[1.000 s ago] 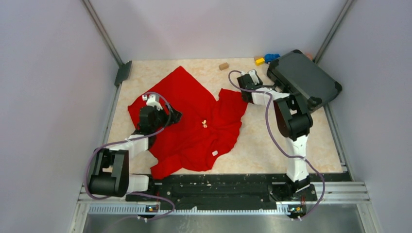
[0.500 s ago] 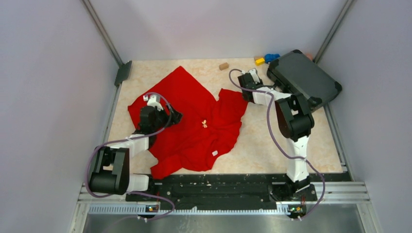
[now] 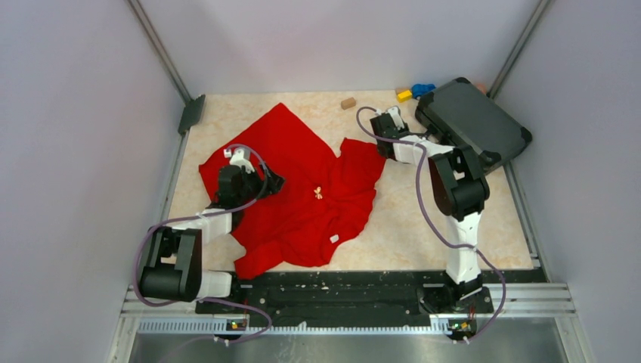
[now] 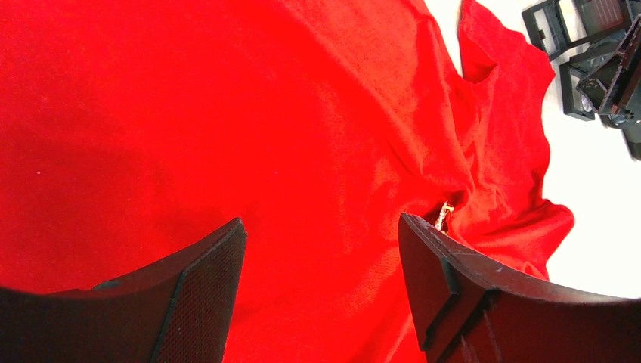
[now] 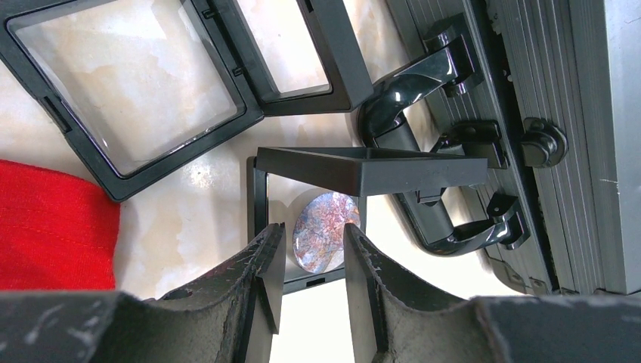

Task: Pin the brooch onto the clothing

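The clothing (image 3: 302, 181) is a bright red garment spread over the middle of the table, with a small white tag (image 3: 333, 238) near its front. A small gold brooch (image 3: 318, 193) lies on it, and it also shows in the left wrist view as the gold brooch (image 4: 444, 214) by a fold. My left gripper (image 4: 323, 223) hovers open over the red cloth, left of that brooch, holding nothing. My right gripper (image 5: 314, 228) is open at a small open black box (image 5: 261, 204) holding a round marbled brooch (image 5: 323, 215). Its fingertips stand on either side of the disc's near edge.
A black hard case (image 3: 472, 125) lies at the back right, its handle (image 5: 408, 113) close to the small box. Open clear-windowed display boxes (image 5: 128, 83) lie between case and garment. Yellow (image 3: 404, 95), blue (image 3: 423, 89) and tan (image 3: 348, 103) blocks sit at the far edge.
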Robot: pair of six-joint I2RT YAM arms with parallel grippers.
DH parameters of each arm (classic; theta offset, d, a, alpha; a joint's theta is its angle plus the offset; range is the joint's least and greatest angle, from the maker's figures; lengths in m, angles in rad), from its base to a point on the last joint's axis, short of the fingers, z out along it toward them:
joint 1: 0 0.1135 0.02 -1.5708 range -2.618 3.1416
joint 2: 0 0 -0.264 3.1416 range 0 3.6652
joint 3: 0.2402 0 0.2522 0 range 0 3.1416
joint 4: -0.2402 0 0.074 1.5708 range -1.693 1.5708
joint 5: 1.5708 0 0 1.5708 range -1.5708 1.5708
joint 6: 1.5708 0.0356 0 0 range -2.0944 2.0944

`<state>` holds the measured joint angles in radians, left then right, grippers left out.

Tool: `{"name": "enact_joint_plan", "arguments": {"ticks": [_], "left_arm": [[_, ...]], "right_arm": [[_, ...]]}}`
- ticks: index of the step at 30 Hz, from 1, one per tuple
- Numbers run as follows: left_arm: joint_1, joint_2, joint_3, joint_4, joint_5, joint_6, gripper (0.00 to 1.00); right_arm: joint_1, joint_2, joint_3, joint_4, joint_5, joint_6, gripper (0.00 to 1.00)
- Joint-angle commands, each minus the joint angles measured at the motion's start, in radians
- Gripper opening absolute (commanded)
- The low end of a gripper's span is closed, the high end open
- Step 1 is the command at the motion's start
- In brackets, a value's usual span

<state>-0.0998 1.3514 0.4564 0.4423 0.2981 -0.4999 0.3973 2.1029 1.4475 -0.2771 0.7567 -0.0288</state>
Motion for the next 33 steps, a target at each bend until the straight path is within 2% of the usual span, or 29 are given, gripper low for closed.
{"name": "enact_joint_plan", "arguments": {"ticks": [1,28,33], "left_arm": [[0.001,0.002,0.02,0.038,0.013,-0.005,0.77],[0.001,0.003,0.022,0.035,0.018,-0.003,0.75],[0.001,0.003,0.022,0.035,0.018,-0.003,0.75]], "right_arm": [[0.005,-0.033,0.003,0.007,-0.003,0.015,0.35],[-0.009,0.031,0.003,-0.002,0.002,0.021,0.29],[-0.009,0.036,0.002,0.002,0.023,0.021,0.21]]}}
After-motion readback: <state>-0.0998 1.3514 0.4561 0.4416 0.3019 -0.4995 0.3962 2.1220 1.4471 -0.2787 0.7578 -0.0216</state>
